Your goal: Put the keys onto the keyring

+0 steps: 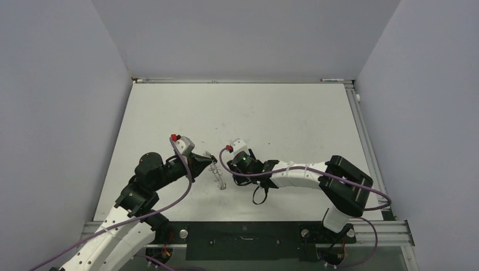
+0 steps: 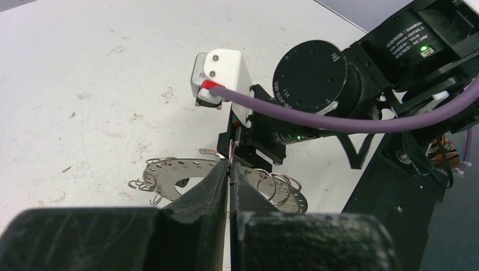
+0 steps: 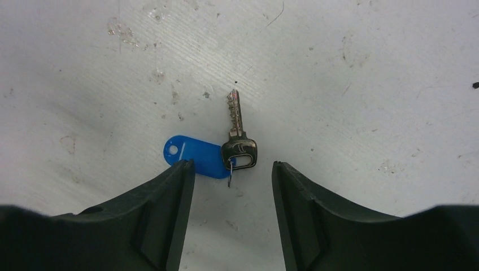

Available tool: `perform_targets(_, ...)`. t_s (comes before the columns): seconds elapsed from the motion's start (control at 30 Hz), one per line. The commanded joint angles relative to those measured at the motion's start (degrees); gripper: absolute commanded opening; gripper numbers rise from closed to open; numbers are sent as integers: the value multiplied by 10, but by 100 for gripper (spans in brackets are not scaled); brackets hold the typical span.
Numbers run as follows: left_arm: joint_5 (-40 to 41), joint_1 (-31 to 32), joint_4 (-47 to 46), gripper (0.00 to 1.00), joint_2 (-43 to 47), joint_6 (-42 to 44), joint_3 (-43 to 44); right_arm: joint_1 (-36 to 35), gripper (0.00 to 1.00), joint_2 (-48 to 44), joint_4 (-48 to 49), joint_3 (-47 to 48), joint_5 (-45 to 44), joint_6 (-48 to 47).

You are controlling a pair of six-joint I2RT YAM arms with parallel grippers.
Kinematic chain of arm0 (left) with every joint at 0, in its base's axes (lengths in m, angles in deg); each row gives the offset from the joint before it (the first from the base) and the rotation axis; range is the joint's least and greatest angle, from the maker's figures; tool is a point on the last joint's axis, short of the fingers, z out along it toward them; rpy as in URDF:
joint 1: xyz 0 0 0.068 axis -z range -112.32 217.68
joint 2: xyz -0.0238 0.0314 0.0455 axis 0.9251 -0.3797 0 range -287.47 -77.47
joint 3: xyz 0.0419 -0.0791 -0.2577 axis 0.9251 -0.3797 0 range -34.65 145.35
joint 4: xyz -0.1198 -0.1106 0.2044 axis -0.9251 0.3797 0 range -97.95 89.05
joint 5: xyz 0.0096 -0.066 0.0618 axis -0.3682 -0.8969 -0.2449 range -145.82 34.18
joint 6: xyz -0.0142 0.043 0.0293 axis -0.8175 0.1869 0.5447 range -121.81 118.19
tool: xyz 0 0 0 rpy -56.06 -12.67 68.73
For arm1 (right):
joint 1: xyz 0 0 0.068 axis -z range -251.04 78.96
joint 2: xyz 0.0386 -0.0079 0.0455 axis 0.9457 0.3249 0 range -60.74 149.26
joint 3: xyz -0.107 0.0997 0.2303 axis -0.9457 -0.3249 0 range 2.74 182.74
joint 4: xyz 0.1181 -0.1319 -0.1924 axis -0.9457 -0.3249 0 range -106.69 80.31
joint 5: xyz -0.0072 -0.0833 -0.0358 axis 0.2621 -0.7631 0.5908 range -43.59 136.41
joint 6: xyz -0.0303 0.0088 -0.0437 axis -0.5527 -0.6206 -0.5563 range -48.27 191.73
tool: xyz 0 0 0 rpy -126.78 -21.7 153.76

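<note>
While left gripper [image 2: 229,169] pinches keyring [image 2: 181,172] steady, right gripper [image 3: 231,169] hangs spread over key [image 3: 234,116]. Blue tag [image 3: 195,157] lies at nine o'clock.

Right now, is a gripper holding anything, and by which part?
The left gripper pinches the keyring by its rim; the right gripper, open, holds nothing.

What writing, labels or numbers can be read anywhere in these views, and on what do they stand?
None reads with certainty.
White print on the black arm housing beside the green light: blurred.
White print on the round black motor cap: too small.
Embossed mark on the silver key's dark head: illegible.
The blue plastic tag: blank.
</note>
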State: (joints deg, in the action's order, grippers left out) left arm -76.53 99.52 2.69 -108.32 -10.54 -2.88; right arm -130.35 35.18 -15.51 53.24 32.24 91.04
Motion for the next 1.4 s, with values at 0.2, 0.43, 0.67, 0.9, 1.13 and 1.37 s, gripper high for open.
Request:
perform_targets(0.2,3,3,-19,0,-1,3,29,1,54,-146,168,-101,-30,-30)
perform_targets(0.43,-3,4,-23,0,-6,0,29,89,84,-222,178,-156,115,28)
perform_targets(0.67,1,5,-22,0,-7,1,29,78,50,-230,235,-218,131,21)
perform_targets(0.9,6,5,-19,0,-8,3,29,66,47,-199,283,-231,163,3)
perform_targets(1.13,10,5,-17,0,-8,4,29,65,40,-157,301,-219,159,-2)
perform_targets(1.37,11,6,-15,0,-10,5,29,55,35,-117,311,-205,147,-3)
